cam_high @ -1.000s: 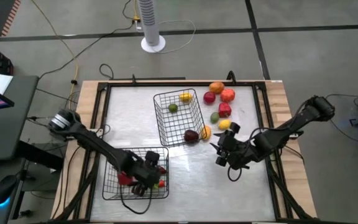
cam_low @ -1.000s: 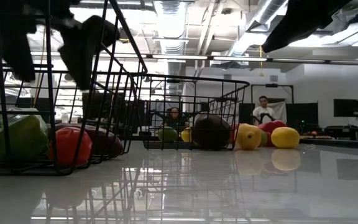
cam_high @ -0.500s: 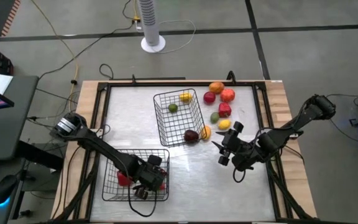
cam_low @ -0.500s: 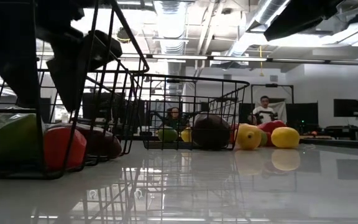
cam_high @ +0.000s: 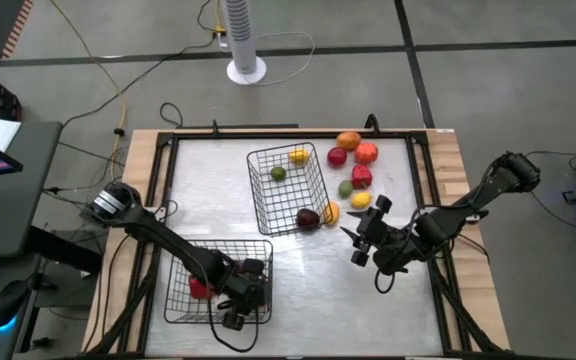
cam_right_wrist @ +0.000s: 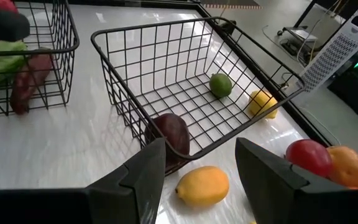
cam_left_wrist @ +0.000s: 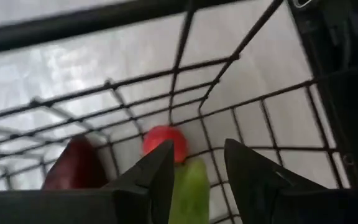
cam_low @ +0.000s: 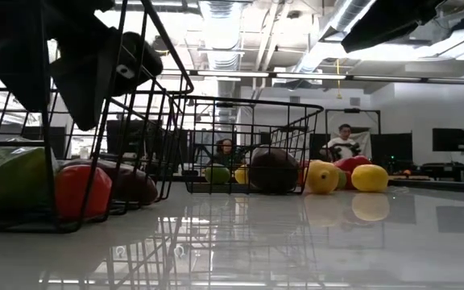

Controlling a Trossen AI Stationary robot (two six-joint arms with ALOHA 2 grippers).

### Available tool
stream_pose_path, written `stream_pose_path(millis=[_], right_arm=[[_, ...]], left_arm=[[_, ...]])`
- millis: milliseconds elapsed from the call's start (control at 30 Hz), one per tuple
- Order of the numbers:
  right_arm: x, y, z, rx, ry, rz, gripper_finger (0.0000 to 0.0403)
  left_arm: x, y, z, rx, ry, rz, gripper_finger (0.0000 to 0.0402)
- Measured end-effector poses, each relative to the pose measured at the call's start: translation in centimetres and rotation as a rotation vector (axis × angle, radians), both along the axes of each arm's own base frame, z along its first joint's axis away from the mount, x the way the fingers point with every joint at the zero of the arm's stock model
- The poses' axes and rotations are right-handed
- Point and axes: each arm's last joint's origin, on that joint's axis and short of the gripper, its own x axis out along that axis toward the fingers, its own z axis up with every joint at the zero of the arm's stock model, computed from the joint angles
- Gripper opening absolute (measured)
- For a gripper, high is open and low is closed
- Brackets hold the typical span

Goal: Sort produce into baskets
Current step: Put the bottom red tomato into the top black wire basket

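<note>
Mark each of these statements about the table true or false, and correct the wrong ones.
1. The left gripper is down inside the near basket. True.
2. The middle basket is empty. False: it holds a lime and a maroon piece, at least.
3. The right gripper holds a lemon. False: it is open and empty.
4. A lemon lies on the table just outside the middle basket. True.
5. The fan stands on the table. False: it stands on the floor beyond it.

A grey tiled floor (cam_high: 508, 110) surrounds the bench (cam_high: 388, 290), with a white tower fan (cam_high: 244, 40) at twelve o'clock and cables trailing beside it. Ceiling strip lights (cam_low: 216, 20) glow overhead; two people (cam_low: 345, 145) sit by dark monitors (cam_low: 448, 139) at the far wall.
</note>
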Motion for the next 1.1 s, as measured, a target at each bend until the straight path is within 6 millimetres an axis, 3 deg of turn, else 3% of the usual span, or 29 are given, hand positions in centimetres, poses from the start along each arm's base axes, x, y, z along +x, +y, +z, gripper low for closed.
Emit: stream_pose_path(millis=[300, 500, 667, 1100], right_arm=[[0.0, 0.0, 0.0, 0.005, -0.007, -0.001, 0.0221], [0.1, 0.0, 0.0, 0.005, -0.006, -0.001, 0.0221], [0.1, 0.0, 0.0, 0.004, -0.005, -0.001, 0.0221], [0.0, 0.0, -0.1, 0.0, 0.002, -0.001, 0.0221]], left_arm=[[0.2, 0.1, 0.2, 0.023, -0.016, -0.046, 0.0128], [0.2, 0.6, 0.9, 0.248, -0.056, -0.221, 0.0128], [0.0, 1.1, 0.2, 0.38, -0.085, -0.394, 0.0128], [0.8, 1.0, 0.2, 0.196, -0.123, -0.491, 0.0128]])
